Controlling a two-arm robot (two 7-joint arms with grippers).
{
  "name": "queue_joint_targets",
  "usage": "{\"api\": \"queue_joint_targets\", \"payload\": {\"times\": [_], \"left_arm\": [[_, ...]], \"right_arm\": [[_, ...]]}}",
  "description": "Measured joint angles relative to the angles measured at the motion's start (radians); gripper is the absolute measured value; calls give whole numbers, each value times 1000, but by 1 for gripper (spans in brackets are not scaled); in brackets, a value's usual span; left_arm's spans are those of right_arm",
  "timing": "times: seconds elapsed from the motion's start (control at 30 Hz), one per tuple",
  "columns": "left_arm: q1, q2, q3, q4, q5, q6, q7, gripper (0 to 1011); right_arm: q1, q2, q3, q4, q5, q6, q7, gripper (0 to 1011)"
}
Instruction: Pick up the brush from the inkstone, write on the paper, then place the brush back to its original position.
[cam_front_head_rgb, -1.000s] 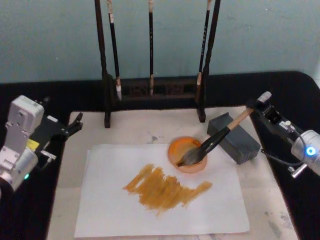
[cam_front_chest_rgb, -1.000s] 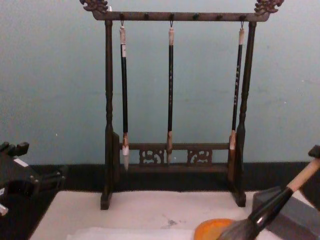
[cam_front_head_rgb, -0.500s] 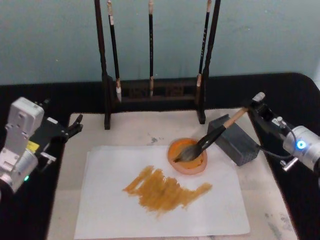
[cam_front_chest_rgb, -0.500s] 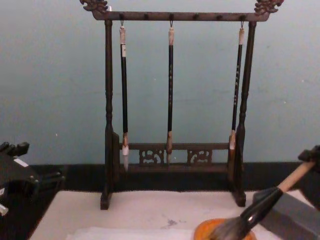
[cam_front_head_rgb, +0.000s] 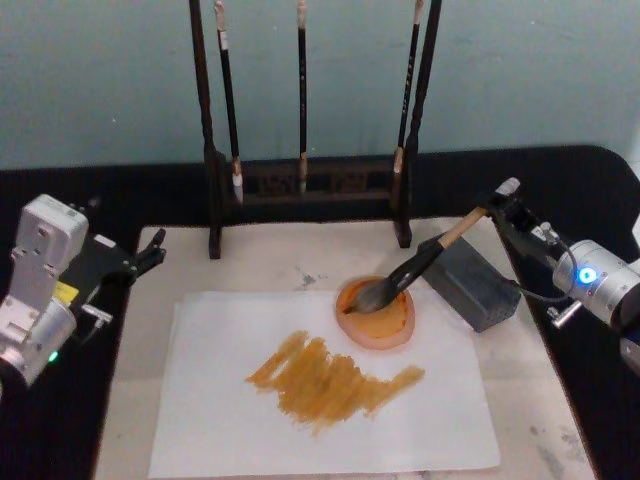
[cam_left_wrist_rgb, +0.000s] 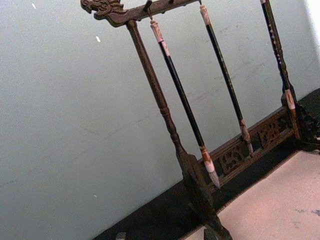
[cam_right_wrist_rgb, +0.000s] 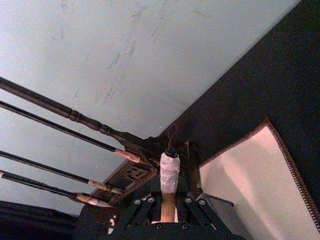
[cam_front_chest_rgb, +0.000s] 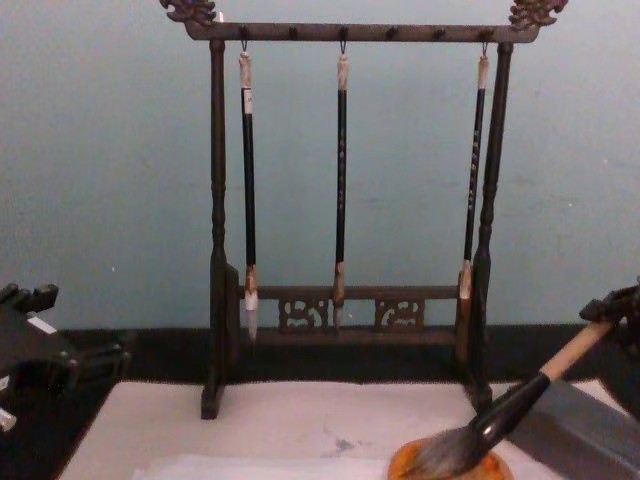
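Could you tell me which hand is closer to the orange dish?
Right: the right hand is just right of the orange dish, holding the brush; the left hand sits far left.

We lose the lower parts of the orange dish (cam_front_chest_rgb: 495, 470) and the paper (cam_front_chest_rgb: 260, 470) past the chest view's bottom edge.
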Motion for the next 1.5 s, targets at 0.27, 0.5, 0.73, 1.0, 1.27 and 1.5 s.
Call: {"api": "queue_joint_targets", "payload": {"times": [0.27, 0.5, 0.73, 1.0, 1.27, 1.5], "left_arm": [[0, 0, 0, 0, 0, 0, 0, 1010], [0, 0, 0, 0, 0, 0, 0, 1010], [0, 0, 0, 0, 0, 0, 0, 1010], [0, 0, 0, 0, 0, 0, 0, 1010], [0, 0, 0, 0, 0, 0, 0, 1010], [0, 0, 0, 0, 0, 0, 0, 1010]], "right_arm": [[22, -5, -9, 45, 46, 10, 3, 169], [26, -1, -14, 60, 78, 14, -3, 169], [26, 7, -21, 68, 101, 12, -9, 169], [27, 15, -37, 71, 116, 3, -15, 169], [25, 21, -46, 67, 124, -4, -22, 169], [25, 20, -45, 66, 123, -3, -22, 169]]}}
